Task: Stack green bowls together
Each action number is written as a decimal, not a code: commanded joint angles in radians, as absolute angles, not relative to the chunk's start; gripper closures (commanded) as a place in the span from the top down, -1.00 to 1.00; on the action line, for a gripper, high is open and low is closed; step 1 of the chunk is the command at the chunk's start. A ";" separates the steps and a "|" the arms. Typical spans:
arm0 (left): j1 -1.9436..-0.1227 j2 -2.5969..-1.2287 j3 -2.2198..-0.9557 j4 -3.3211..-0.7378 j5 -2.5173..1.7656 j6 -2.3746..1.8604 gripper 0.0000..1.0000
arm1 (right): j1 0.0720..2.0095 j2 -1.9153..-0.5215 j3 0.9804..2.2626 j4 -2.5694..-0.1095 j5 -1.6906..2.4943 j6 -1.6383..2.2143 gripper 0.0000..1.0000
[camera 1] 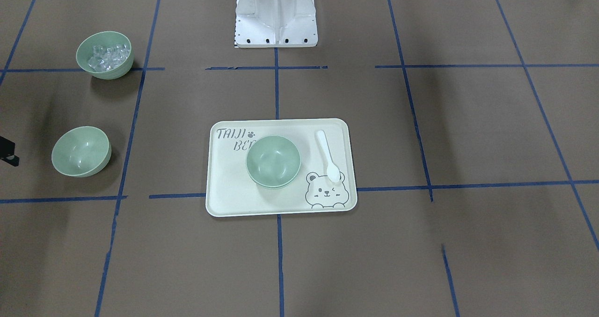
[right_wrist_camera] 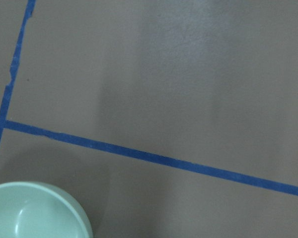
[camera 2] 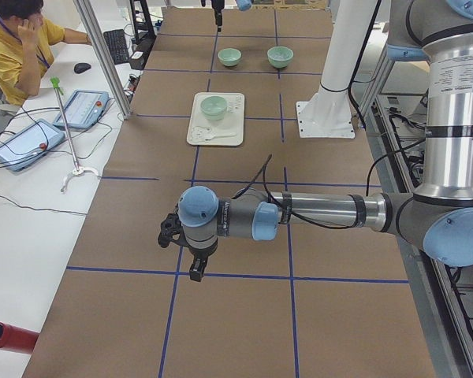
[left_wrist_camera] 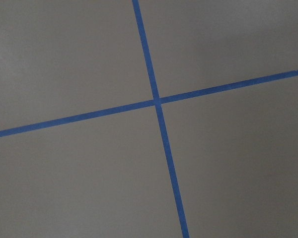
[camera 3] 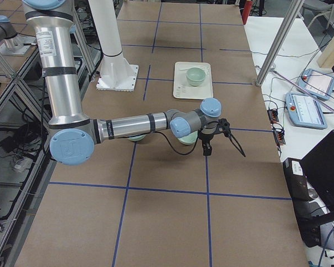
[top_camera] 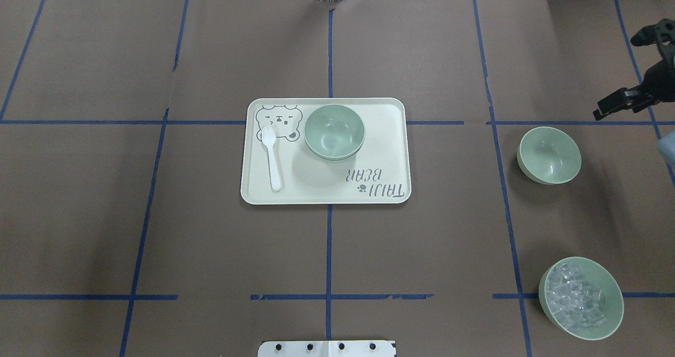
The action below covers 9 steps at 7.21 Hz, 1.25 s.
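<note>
A green bowl stack sits on the cream tray; a double rim shows, like two nested bowls, also in the overhead view. A single empty green bowl stands on the table at my right, also seen in the front view and at the right wrist view's bottom left. My right gripper hovers open and empty just beyond that bowl, near the table's edge. My left gripper hangs over bare table far to my left; I cannot tell if it is open or shut.
A green bowl with clear ice-like cubes stands near my right front. A white spoon lies on the tray beside the bear print. The robot base is behind the tray. An operator sits at a side desk.
</note>
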State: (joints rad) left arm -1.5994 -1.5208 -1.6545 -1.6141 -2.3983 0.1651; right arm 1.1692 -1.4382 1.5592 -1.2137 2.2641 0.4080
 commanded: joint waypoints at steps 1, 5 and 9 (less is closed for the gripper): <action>-1.600 -1.525 -1.673 -1.611 -2.401 0.166 1.00 | 1.030 -1.427 1.555 -1.019 2.186 0.671 0.91; -1.598 -1.525 -1.671 -1.615 -2.401 0.166 1.00 | 0.980 -1.492 1.598 -1.020 2.168 0.629 -0.55; -1.597 -1.525 -1.671 -1.617 -2.414 0.166 1.00 | 0.976 -1.519 1.609 -1.023 2.169 0.555 -1.00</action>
